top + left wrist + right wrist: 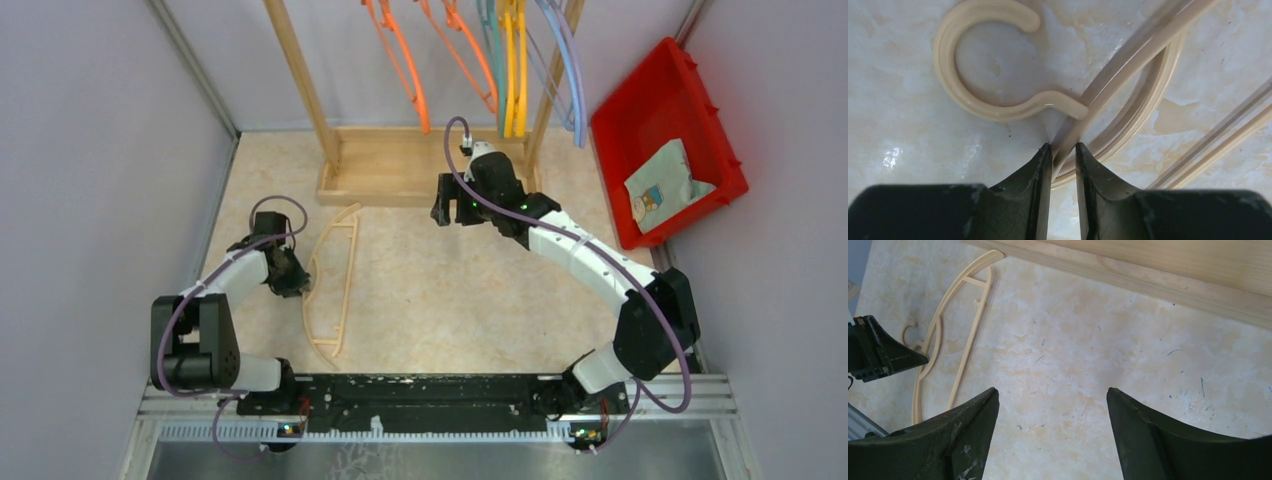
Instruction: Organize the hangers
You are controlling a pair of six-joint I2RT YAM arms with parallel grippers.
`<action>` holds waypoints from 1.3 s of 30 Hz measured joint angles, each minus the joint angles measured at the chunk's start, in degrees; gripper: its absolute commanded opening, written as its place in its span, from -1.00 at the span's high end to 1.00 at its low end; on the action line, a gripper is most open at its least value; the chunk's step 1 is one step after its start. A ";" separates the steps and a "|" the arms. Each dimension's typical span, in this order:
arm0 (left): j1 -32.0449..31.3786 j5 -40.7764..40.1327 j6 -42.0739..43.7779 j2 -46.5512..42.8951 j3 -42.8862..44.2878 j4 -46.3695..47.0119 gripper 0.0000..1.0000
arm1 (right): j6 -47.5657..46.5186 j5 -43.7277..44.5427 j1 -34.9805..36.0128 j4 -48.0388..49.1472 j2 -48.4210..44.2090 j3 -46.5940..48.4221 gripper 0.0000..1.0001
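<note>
A beige hanger [346, 280] lies flat on the table, left of centre. My left gripper [300, 282] is shut on its thin arm just below the hook. In the left wrist view the hook [948, 60] curls up and left of my left gripper [1064, 147], with the beige bar pinched between the jaws. My right gripper [447, 212] hovers open and empty above the table in front of the rack. In the right wrist view it [1053, 392] has bare table between its jaws, and the beige hanger [978, 315] lies far left. Orange [405, 60], teal [495, 60], yellow [517, 70] and lavender [572, 70] hangers hang on the rack.
The wooden rack's base [400, 165] stands at the back centre, with slanted posts rising from it. A red bin [660, 110] holding a paper packet [660, 185] sits at the back right. Grey walls close in both sides.
</note>
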 measured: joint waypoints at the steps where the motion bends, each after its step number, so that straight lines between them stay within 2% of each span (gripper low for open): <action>1: 0.02 -0.15 0.35 0.70 0.48 0.09 0.45 | 0.15 -0.11 -0.09 0.00 0.00 0.00 -0.57; 2: 0.02 -0.17 0.66 1.01 0.63 0.46 0.53 | 0.26 -0.13 -0.20 -0.02 0.00 0.00 -0.57; 4: -0.04 -0.17 1.16 1.36 0.85 0.59 0.88 | 0.33 -0.15 -0.37 0.00 -0.02 0.00 -0.57; 5: -0.04 0.02 1.66 1.53 0.94 0.61 1.00 | 0.46 -0.15 -0.46 -0.02 -0.07 0.00 -0.57; 11: -0.96 0.26 4.20 1.92 1.62 0.02 1.00 | 0.90 -0.39 -0.57 -0.17 -0.81 -0.76 -0.53; 16: -2.01 0.31 4.31 0.00 2.10 -2.75 1.00 | 0.96 -1.90 -0.57 0.15 -0.96 -1.01 -0.39; 22: -3.39 -1.77 4.37 -6.97 9.14 -12.09 1.00 | 1.18 -5.09 -0.57 0.13 -1.05 -1.84 -0.30; 25: -4.02 -2.71 3.89 -10.36 12.17 -13.18 1.00 | 1.09 -7.32 -0.57 0.09 -1.05 -1.88 -0.26; 32: -7.08 -4.09 0.87 -12.83 13.99 -13.20 1.00 | 0.22 -18.25 1.22 0.70 -0.79 -1.33 -0.34; 37: -8.81 -4.74 -0.85 -12.48 13.97 -13.33 1.00 | 7.26 -32.57 3.08 10.21 4.02 -0.15 -0.43; 39: -9.35 -4.76 -1.44 -11.85 13.97 -13.11 1.00 | 10.29 -35.43 3.41 12.50 6.29 -0.20 -0.44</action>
